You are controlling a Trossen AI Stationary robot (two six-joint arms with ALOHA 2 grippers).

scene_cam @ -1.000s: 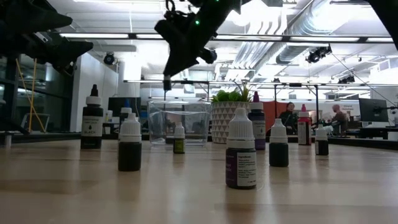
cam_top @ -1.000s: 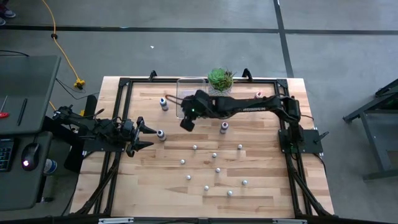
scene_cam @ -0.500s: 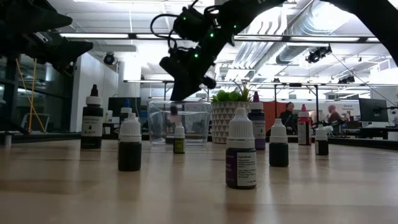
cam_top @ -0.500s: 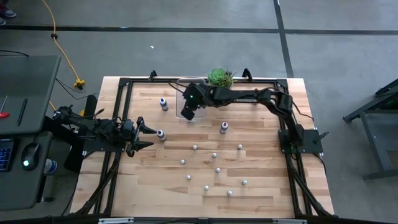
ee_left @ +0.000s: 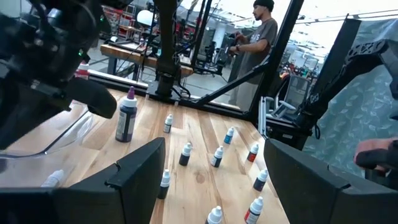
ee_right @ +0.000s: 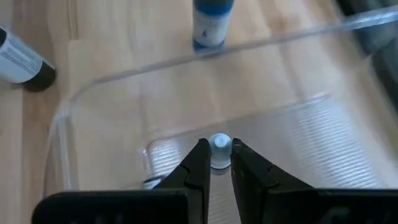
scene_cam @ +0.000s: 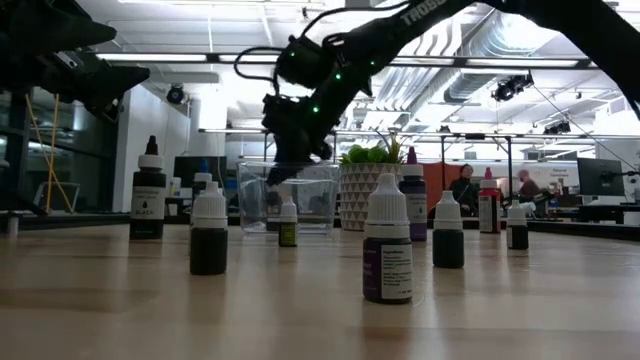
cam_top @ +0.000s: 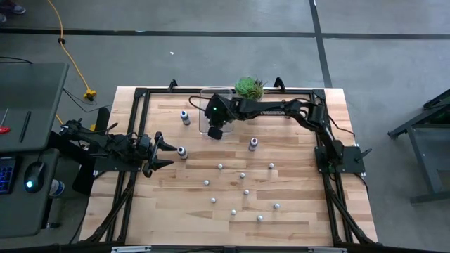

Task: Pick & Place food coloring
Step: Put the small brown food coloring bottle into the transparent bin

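My right gripper [cam_top: 214,131] reaches down into the clear bin [cam_top: 219,95] at the table's far side and is shut on a small food coloring bottle, whose white cap [ee_right: 219,144] shows between the fingers. In the low view the gripper [scene_cam: 275,180] stands inside the bin's walls [scene_cam: 318,200]. Several other dropper bottles [cam_top: 242,176] stand upright on the wood. My left gripper [cam_top: 166,154] waits open near the left edge, beside one bottle [cam_top: 182,151]. My right gripper pinches the bottle's white cap [ee_right: 219,144] between its two fingertips [ee_right: 198,163], coming from above and pointing down. The bottle hangs upright below the fingers, above the bin's ribbed floor [ee_right: 311,137]. Whether its base touches that floor is hidden by the fingers.
A green succulent in a white pot [cam_top: 249,88] stands just right of the bin. A blue bottle [cam_top: 185,117] stands outside the bin's left wall, and a purple-topped one [cam_top: 253,144] nearer. Black frame rails [cam_top: 137,126] run along the table edges. People show far behind the table [ee_left: 252,31].
My right gripper, still holding the bottle, has moved from above the bin's near edge toward the far edge and has come down inside the bin's walls. The bottle has gone down with it.
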